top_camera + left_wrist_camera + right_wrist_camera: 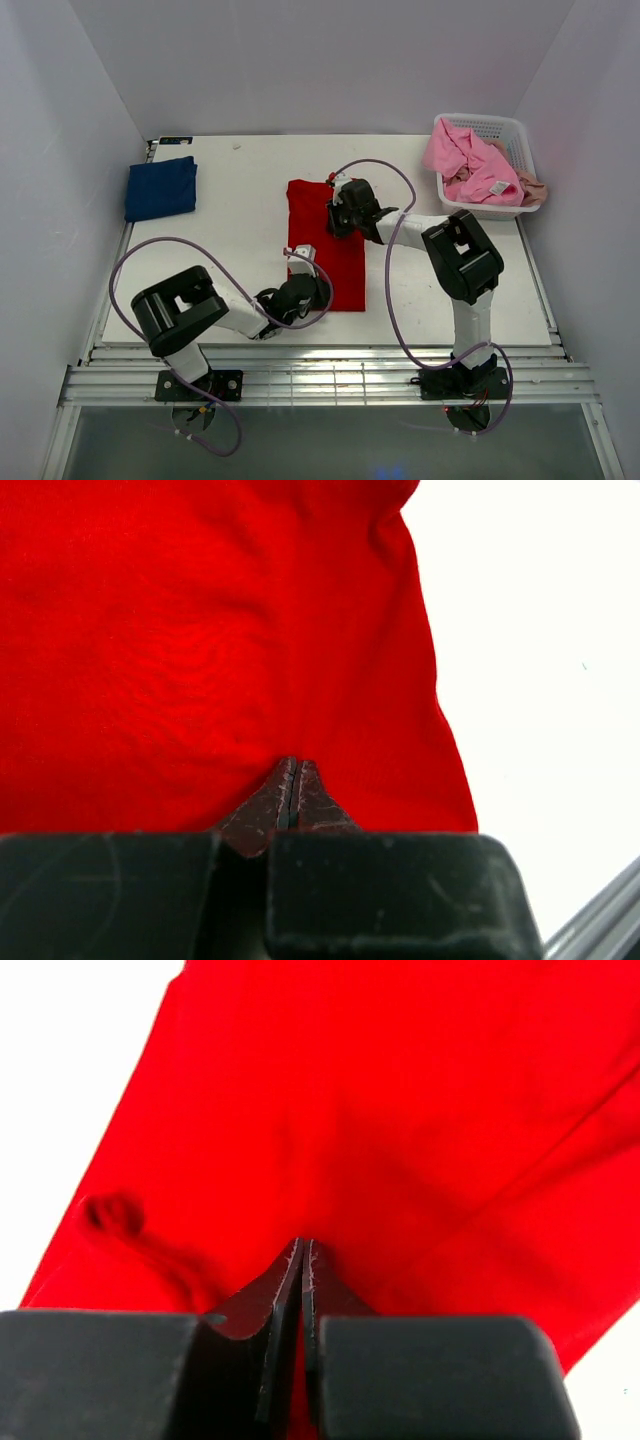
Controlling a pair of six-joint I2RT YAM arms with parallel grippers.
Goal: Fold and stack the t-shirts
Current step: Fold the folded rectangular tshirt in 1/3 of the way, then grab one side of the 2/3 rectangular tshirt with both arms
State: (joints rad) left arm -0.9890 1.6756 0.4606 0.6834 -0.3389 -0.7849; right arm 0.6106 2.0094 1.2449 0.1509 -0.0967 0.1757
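**Table** (250, 200): white surface seen from above, with both arm bases at its near edge.

**Red shirt** (345, 270): lies flat at the table's middle as a long, narrow rectangle running from far to near. Both arms reach onto it.

**Basket** (482, 210): white lattice, at the far right corner. A crumpled pink shirt (465, 160) fills it and spills over its left rim. A scrap of beige shirt (533, 190) shows at its right side.

**Navy shirt** (160, 188): a folded, roughly square pad at the far left, well apart from the red one.

**Right gripper** (336, 222): sits on the red shirt's far right part. In the right wrist view (302, 1245) the fingers are pressed together with a sliver of red cloth (400, 1110) between them, so it is pinching the shirt. A small pucker lies to the left of the tips.

**Left gripper** (316, 286): sits at the red shirt's near left edge. In the left wrist view (290, 765) the fingers are clenched to a hairline gap. Their tips are buried in the red cloth (200, 630), and faint creases run toward them, so it is gripping the shirt. Bare table shows to the right.
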